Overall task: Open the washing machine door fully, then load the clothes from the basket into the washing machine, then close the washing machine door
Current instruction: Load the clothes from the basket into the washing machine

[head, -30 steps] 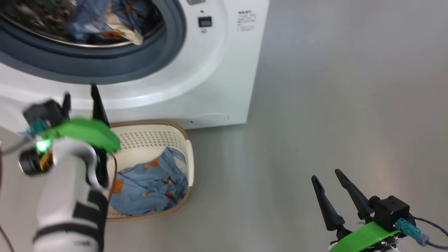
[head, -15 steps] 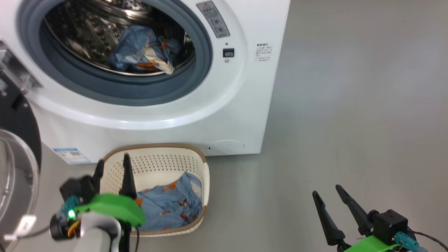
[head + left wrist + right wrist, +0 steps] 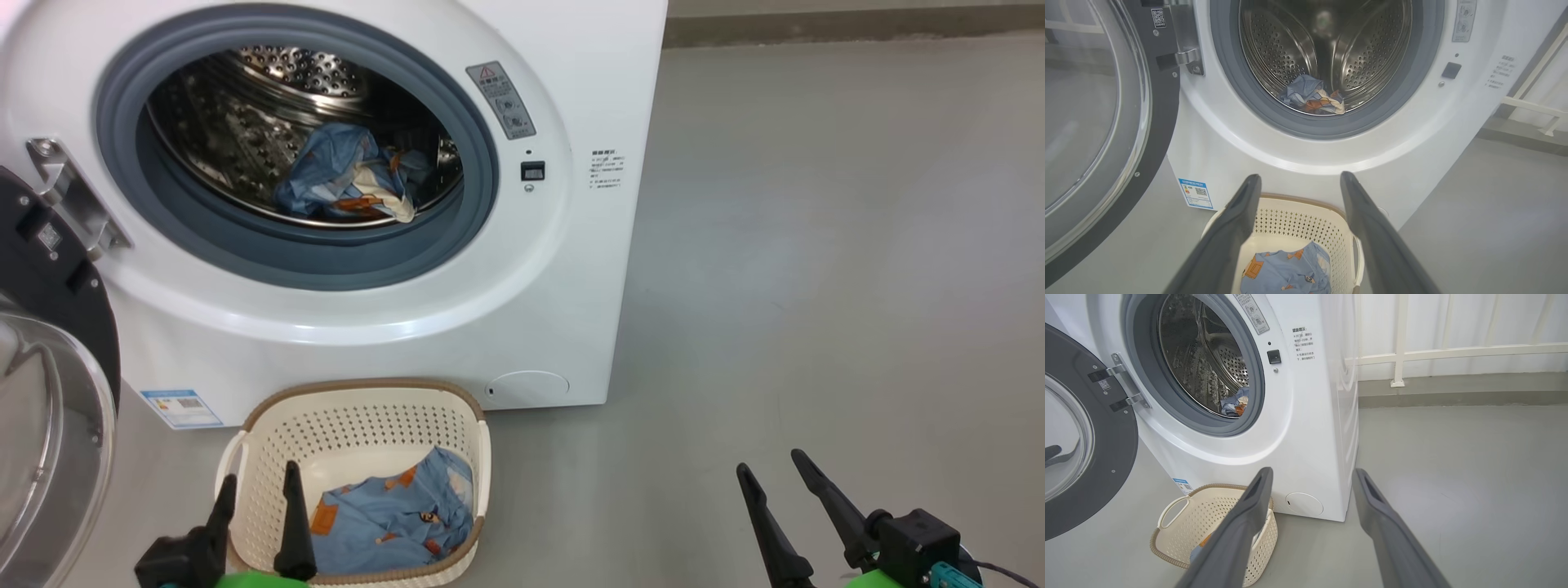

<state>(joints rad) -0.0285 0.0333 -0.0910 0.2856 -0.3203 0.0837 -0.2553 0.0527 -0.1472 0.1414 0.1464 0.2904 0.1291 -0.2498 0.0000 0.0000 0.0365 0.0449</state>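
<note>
The washing machine (image 3: 571,269) stands with its drum open. Its black washing machine door (image 3: 49,278) is swung wide to the left on its hinge. One bundle of light-blue printed clothes (image 3: 343,184) lies inside the steel drum. More blue clothes (image 3: 392,523) lie in the cream basket (image 3: 359,408) on the floor in front of the machine. My left gripper (image 3: 259,475) is open and empty, hanging just over the basket's near left rim. In the left wrist view, that gripper (image 3: 1300,176) points over the basket (image 3: 1298,220) toward the drum. My right gripper (image 3: 769,462) is open and empty over bare floor at the right.
Grey floor stretches to the right of the machine. A white railing (image 3: 1400,355) and a low kerb run behind it. The open door (image 3: 1118,457) takes up the space left of the basket (image 3: 1180,522). A blue label (image 3: 181,407) sits low on the machine's front.
The head camera has tilted up, so the machine's opening now sits lower in the picture. My left arm has drawn back to the bottom edge by the basket, still open. The right gripper has barely moved.
</note>
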